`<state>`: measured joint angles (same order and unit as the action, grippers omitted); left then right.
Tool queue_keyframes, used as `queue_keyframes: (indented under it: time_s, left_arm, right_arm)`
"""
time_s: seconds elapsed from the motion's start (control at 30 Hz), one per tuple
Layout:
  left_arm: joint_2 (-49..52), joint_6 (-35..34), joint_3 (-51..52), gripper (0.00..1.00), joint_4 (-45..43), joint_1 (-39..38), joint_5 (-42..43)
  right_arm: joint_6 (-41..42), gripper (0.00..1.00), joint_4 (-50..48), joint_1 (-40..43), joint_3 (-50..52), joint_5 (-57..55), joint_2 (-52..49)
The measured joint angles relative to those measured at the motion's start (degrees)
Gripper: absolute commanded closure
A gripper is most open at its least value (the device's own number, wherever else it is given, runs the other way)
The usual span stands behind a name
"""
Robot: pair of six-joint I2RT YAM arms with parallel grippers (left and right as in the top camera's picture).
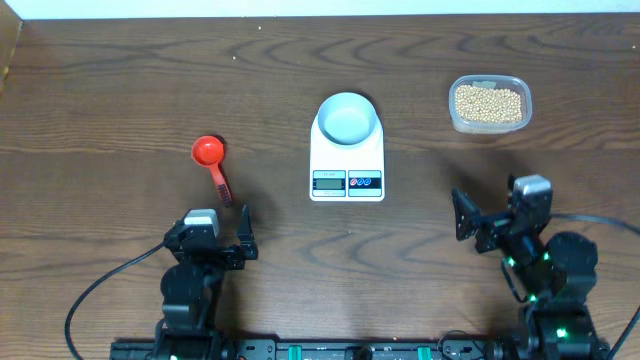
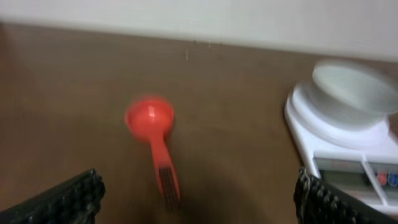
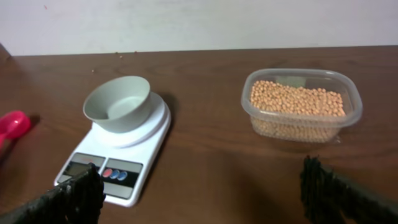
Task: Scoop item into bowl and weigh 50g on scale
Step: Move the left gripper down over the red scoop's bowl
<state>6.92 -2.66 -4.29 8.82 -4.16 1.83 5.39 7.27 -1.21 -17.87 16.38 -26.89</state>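
While both claws [image 2: 199, 202] [image 3: 206, 196] gape, neither holds anything.

A dark brown wood-grain table [image 1: 120, 90] carries three things directly. A flat white rectangular digital scale [image 1: 347, 176] lies near its middle. Left of the scale, well apart from it, lies a small red plastic measuring scoop [image 1: 210, 155], cup away from the arms and handle towards them. Right of the scale and a little farther back stands a clear rounded-rectangular plastic tub [image 1: 490, 129].

Robot lab setup: wood-grain table [image 1: 120, 90], plain white wall [image 3: 186, 25], black cables [image 1: 100, 283] trailing.
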Motion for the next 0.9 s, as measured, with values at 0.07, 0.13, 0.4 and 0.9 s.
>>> queue_keyframes:
  time_s: [0.07,0.13,0.4,0.9]
  left_arm:
    - [3.85,-0.39,-1.11,0.00,0.83,0.00,0.87]
    - [9.35,-0.59,-4.04,0.00,1.20,0.00,1.51]
    - [31.10,-1.60,-24.00,0.00,8.15,0.00,6.91]
    - [59.25,-2.03,-45.81,0.00,23.93,7.72,26.71]
  right_arm:
    - [-0.61,0.01,2.67,0.00,-3.30,0.83,-3.63]
    - [-1.57,0.01,5.86,0.00,-7.02,1.42,-7.50]
    - [-5.20,0.01,21.00,0.00,-21.81,2.47,-18.38]
    - [-10.69,0.01,40.85,0.00,-40.46,6.40,-34.58]
